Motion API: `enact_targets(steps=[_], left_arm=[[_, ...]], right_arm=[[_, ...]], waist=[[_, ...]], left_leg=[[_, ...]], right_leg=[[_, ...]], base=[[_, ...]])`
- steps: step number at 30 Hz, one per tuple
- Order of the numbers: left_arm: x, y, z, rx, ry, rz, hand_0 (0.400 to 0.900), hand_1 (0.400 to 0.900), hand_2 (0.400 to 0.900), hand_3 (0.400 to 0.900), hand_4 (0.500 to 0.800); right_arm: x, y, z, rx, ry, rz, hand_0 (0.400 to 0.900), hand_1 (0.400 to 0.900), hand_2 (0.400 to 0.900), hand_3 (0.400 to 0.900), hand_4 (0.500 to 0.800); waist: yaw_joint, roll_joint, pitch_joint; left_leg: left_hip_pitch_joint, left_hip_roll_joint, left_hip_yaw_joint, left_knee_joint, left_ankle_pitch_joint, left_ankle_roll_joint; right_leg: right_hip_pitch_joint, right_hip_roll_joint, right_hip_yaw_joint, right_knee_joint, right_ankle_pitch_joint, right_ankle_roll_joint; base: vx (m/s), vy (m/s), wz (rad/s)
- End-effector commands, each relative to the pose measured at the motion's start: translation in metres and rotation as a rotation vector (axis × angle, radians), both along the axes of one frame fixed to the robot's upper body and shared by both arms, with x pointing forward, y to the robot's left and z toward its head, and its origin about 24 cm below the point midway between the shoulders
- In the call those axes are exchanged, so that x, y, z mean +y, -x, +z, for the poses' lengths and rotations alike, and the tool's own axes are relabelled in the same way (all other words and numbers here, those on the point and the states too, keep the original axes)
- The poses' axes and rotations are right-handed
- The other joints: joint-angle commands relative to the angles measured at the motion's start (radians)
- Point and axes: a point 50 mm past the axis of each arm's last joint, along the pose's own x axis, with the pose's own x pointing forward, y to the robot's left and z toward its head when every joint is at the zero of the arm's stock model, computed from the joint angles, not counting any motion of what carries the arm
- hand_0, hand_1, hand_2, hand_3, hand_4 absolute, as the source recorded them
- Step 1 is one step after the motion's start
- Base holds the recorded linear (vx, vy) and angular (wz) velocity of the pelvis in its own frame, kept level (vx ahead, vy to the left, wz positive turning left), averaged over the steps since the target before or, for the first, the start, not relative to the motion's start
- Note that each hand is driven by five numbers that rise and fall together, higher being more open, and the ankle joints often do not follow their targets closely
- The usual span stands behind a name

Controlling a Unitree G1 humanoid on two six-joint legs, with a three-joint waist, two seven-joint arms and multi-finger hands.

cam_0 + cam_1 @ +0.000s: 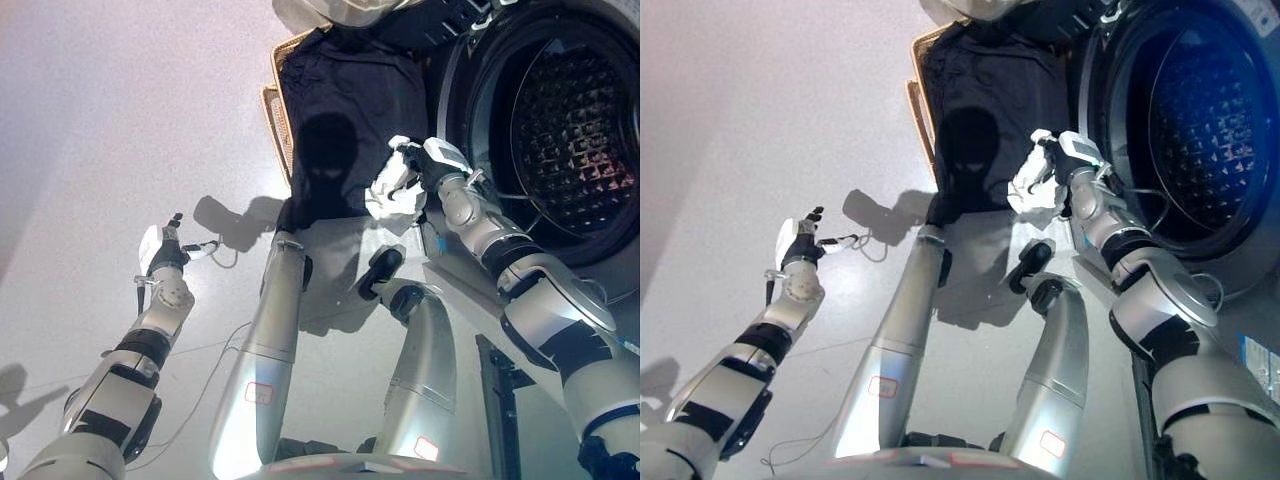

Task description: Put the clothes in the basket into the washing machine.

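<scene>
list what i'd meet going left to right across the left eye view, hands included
Robot's left hand, open above the pale floor → woven tan basket edge → dark navy clothes piled in it → robot's right hand, fingers curled on a white cloth → round open washing machine drum.

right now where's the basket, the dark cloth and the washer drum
basket (272, 108): left eye view, on its woven left rim
dark cloth (345, 100): left eye view, middle of the fabric piled over the basket
washer drum (580, 130): left eye view, on the studded inner wall
</scene>
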Motion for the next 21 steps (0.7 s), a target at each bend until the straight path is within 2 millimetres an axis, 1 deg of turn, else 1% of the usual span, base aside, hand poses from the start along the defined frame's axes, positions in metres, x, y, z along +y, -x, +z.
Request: enact_targets(steps=[1,5,7,8,9,10,12,16,18,19,21], left_arm=[[0.021,0.039,-0.035,0.101,-0.015,0.080,0.900,0.900,0.900,0.900,0.800],[0.022,0.037,-0.032,0.091,-0.017,0.076,0.900,0.900,0.900,0.900,0.800],[0.022,0.037,-0.031,0.090,-0.021,0.074,0.900,0.900,0.900,0.900,0.800],[0.023,0.037,-0.031,0.089,-0.019,0.075,0.900,0.900,0.900,0.900,0.800],[0.022,0.037,-0.031,0.086,-0.017,0.074,0.900,0.900,0.900,0.900,0.800],[0.024,0.036,-0.029,0.077,-0.015,0.085,0.900,0.900,0.900,0.900,0.800],[0.024,0.035,-0.028,0.071,-0.014,0.086,0.900,0.900,0.900,0.900,0.800],[0.026,0.037,-0.028,0.058,-0.009,0.097,0.900,0.900,0.900,0.900,0.800],[0.025,0.039,-0.030,0.060,-0.006,0.101,0.900,0.900,0.900,0.900,0.800],[0.027,0.043,-0.033,0.071,-0.008,0.102,0.900,0.900,0.900,0.900,0.800],[0.028,0.045,-0.034,0.076,-0.009,0.103,0.900,0.900,0.900,0.900,0.800]], right_arm=[[-0.017,0.012,-0.033,0.124,0.111,-0.011,0.900,0.900,0.900,0.900,0.800],[-0.018,0.014,-0.040,0.170,0.144,-0.008,0.900,0.900,0.900,0.900,0.800],[-0.019,0.017,-0.050,0.211,0.166,-0.015,0.900,0.900,0.900,0.900,0.800],[-0.018,0.017,-0.049,0.206,0.164,-0.014,0.900,0.900,0.900,0.900,0.800],[-0.016,0.017,-0.051,0.209,0.166,-0.011,0.833,0.833,0.833,0.833,0.760],[-0.016,0.016,-0.049,0.192,0.166,-0.017,0.400,0.400,0.400,0.400,0.500],[-0.014,0.016,-0.049,0.189,0.164,-0.018,0.400,0.400,0.400,0.400,0.500],[-0.021,0.015,-0.044,0.164,0.162,-0.057,0.400,0.400,0.400,0.400,0.500],[-0.024,0.015,-0.045,0.153,0.137,-0.083,0.400,0.400,0.400,0.400,0.500],[-0.026,0.017,-0.048,0.158,0.129,-0.093,0.400,0.400,0.400,0.400,0.500],[-0.025,0.018,-0.051,0.163,0.113,-0.094,0.400,0.400,0.400,0.400,0.500]], waist=[[-0.038,0.074,-0.112],[-0.041,0.084,-0.119],[-0.041,0.090,-0.124],[-0.041,0.091,-0.126],[-0.041,0.092,-0.129],[-0.043,0.093,-0.134],[-0.045,0.093,-0.138],[-0.047,0.098,-0.147],[-0.047,0.101,-0.156],[-0.046,0.099,-0.168],[-0.045,0.098,-0.175]], left_leg=[[-0.086,-0.045,0.011,-0.138,0.121,0.040],[-0.129,-0.049,0.014,-0.100,0.117,0.040],[-0.150,-0.052,0.016,-0.087,0.116,0.041],[-0.154,-0.051,0.016,-0.086,0.117,0.042],[-0.161,-0.052,0.017,-0.082,0.118,0.041],[-0.173,-0.049,0.018,-0.084,0.120,0.041],[-0.183,-0.050,0.019,-0.086,0.122,0.041],[-0.197,-0.051,0.020,-0.102,0.130,0.042],[-0.194,-0.048,0.024,-0.114,0.133,0.043],[-0.183,-0.045,0.024,-0.133,0.137,0.045],[-0.171,-0.042,0.024,-0.151,0.141,0.044]], right_leg=[[-0.032,0.042,0.029,0.007,-0.023,0.001],[-0.080,0.039,0.038,0.041,-0.022,-0.002],[-0.105,0.042,0.044,0.055,-0.019,-0.004],[-0.112,0.044,0.045,0.057,-0.018,-0.004],[-0.122,0.045,0.047,0.060,-0.014,-0.005],[-0.135,0.047,0.049,0.056,-0.009,-0.004],[-0.146,0.048,0.050,0.056,-0.005,-0.002],[-0.163,0.048,0.053,0.051,-0.003,-0.001],[-0.162,0.050,0.052,0.043,-0.002,0.000],[-0.151,0.051,0.048,0.026,-0.001,0.001],[-0.139,0.051,0.045,0.009,0.001,0.002]], base=[[-0.06,0.007,-0.05],[-0.07,-0.011,0.03],[-0.06,0.010,-0.04],[-0.05,0.004,-0.04],[-0.06,0.005,-0.07],[-0.04,0.005,-0.06],[-0.04,-0.010,0.01],[-0.03,-0.014,0.07],[0.02,0.000,0.00],[0.03,-0.001,0.01],[0.06,-0.016,0.01]])
